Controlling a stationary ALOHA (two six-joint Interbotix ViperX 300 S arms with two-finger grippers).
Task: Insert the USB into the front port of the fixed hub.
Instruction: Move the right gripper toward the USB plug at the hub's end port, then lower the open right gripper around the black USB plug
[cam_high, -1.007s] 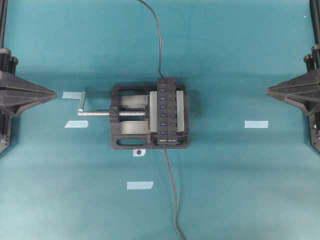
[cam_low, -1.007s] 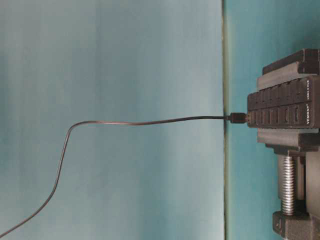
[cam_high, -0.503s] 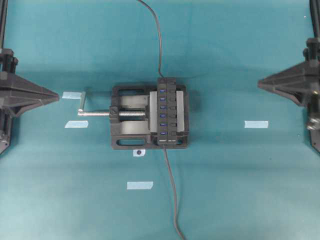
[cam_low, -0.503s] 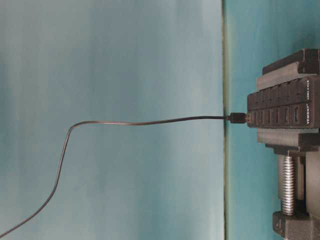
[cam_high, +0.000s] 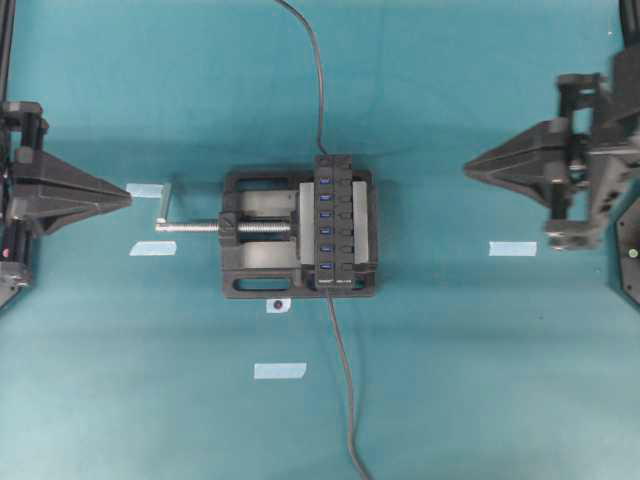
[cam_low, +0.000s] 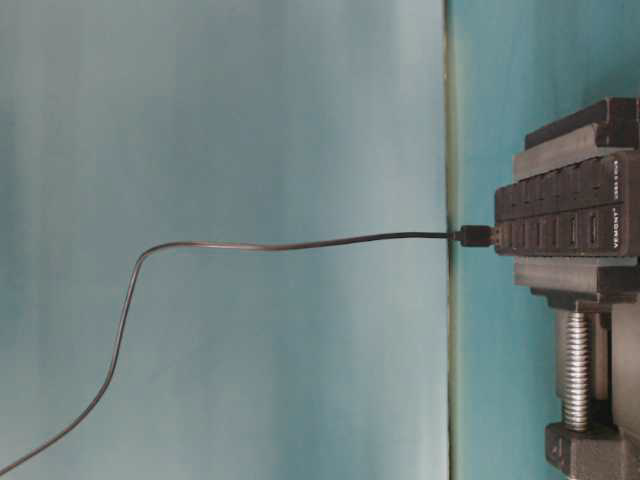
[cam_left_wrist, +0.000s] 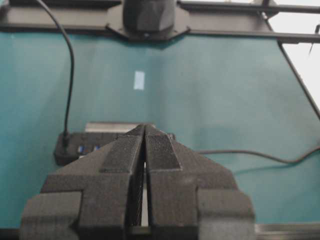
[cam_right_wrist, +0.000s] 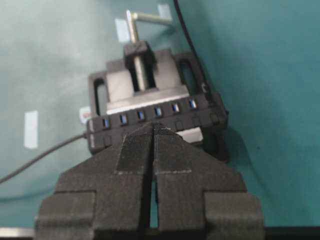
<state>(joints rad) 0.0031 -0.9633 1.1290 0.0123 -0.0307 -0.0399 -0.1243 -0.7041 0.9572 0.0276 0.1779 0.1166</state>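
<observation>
- The fixed hub (cam_high: 333, 222) sits mid-worktop with its long axis running far to near. It is clamped in a black vise (cam_high: 250, 270), probably so a plug can be pushed in without the bar sliding.
- The vise's silver screw handle (cam_high: 165, 205) points left, which leaves the blue ports facing up and the hub's near end exposed.
- The USB (cam_high: 331, 310) lies on the worktop (cam_high: 480, 380), its head right at the hub's far end and its thin cable trailing to the far edge. The plug is too small to tell whether it touches the hub or is seated.
- A similar cable leaves the hub's near end; that looks like the hub's own lead.
- The left claw (cam_high: 125, 197) is clenched on nothing, well left of the vise and pointing at it.
- The right claw (cam_high: 470, 167) is also clenched and empty. It points left at the hub and is the nearer of the two, though well apart from it.
- Judged from this, the task is barely begun: a claw must first release and reach the cable near its plug.
- Pale tape strips (cam_high: 279, 370) mark spots on the worktop.
</observation>
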